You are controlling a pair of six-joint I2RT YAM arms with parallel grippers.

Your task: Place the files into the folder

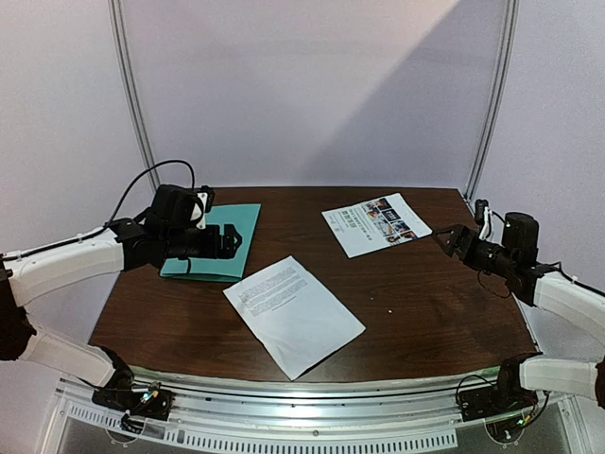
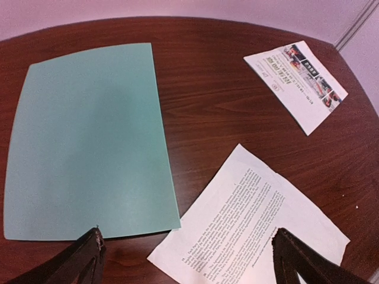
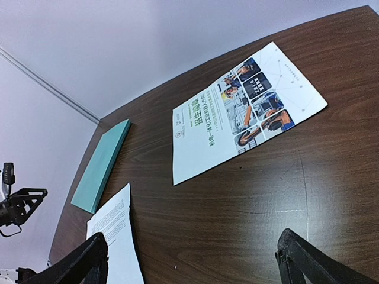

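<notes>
The teal folder (image 1: 241,219) is seen closed and flat on the far left part of the wooden table (image 1: 425,303). The sheet with black text (image 1: 293,317) is laid at an angle just beside its near right corner. The sheet with colour photos (image 1: 376,224) is placed well apart, toward the far right. The left gripper (image 1: 232,241) is held above the folder, with its fingers spread wide and nothing grasped. The right gripper (image 1: 446,236) is held near the sheet with colour photos, likewise spread and empty.

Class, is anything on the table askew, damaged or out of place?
Nothing damaged or spilled. The plain text sheet lies diagonally near the front, and the photo sheet sits angled at the back right. The folder lies shut at the left, both sheets outside it.
</notes>
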